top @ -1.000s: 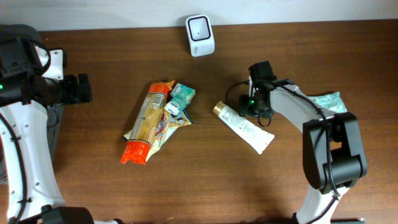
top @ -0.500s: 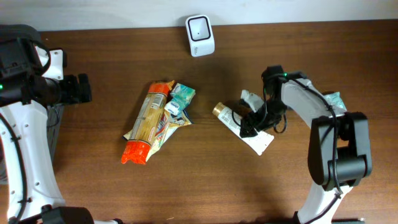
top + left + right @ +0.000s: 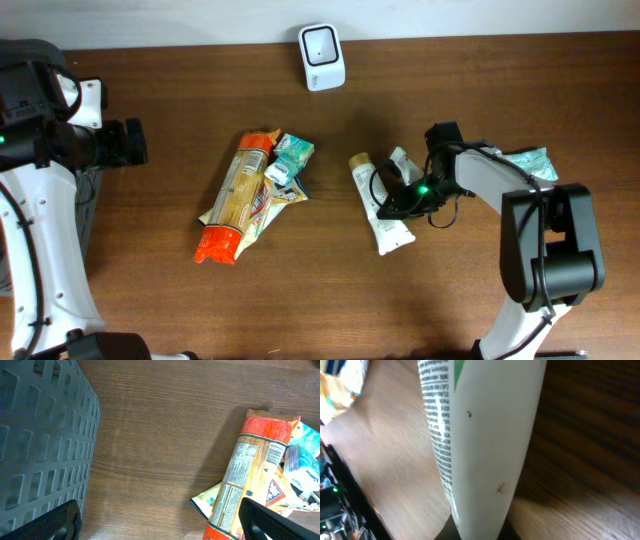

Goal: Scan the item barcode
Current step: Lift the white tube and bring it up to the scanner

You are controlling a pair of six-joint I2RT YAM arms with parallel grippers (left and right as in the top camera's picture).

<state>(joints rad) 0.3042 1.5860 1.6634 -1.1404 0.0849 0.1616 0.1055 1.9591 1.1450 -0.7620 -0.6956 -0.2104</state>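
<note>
My right claw (image 3: 393,203) is clenched tight, grasping the tube (image 3: 378,212). The tube's gold cap points away from me and its flat end points back toward me. From my wrist, its white body and small print fill the view straight ahead of my fingers, with wood grain on both sides. The scanner (image 3: 322,43) stands well beyond this claw, ahead and to its left. My left claw (image 3: 130,142) is spread wide, holding nothing.
</note>
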